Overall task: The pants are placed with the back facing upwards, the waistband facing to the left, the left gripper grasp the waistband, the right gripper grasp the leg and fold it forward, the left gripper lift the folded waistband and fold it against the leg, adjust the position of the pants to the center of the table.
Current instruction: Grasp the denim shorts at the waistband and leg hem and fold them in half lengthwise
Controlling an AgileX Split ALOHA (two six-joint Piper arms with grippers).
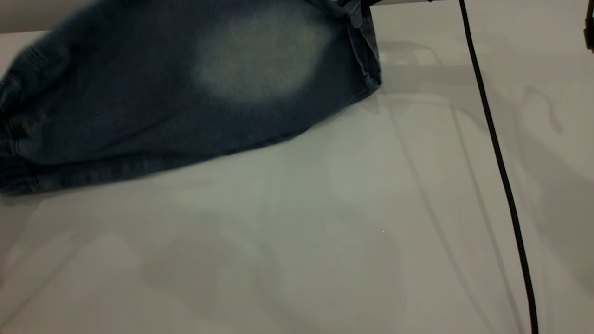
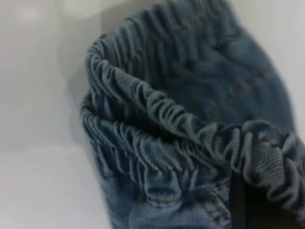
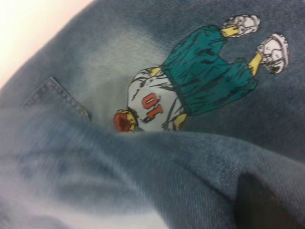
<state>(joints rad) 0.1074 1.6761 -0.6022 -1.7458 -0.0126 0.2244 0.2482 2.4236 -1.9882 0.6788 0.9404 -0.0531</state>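
The pants (image 1: 139,102) hang lifted off the table (image 1: 325,232), the leg (image 1: 260,55) with its oval faded patch draped in the air above the table's far-left part. A black cable (image 1: 496,153) runs down beside them. Up close, the ruched waistband (image 2: 181,133) bunches against a dark finger; the basketball-player print (image 3: 190,76) shows beneath a raised fold. Both claws are clamped on the denim.

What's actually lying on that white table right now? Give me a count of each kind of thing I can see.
Denim pants, with a basketball-player print on one leg: 1
Black cable trailing across the table: 1
Total: 2 things on the table. Each wrist view shows only a dark sliver of a gripper at the cloth, too little to count.
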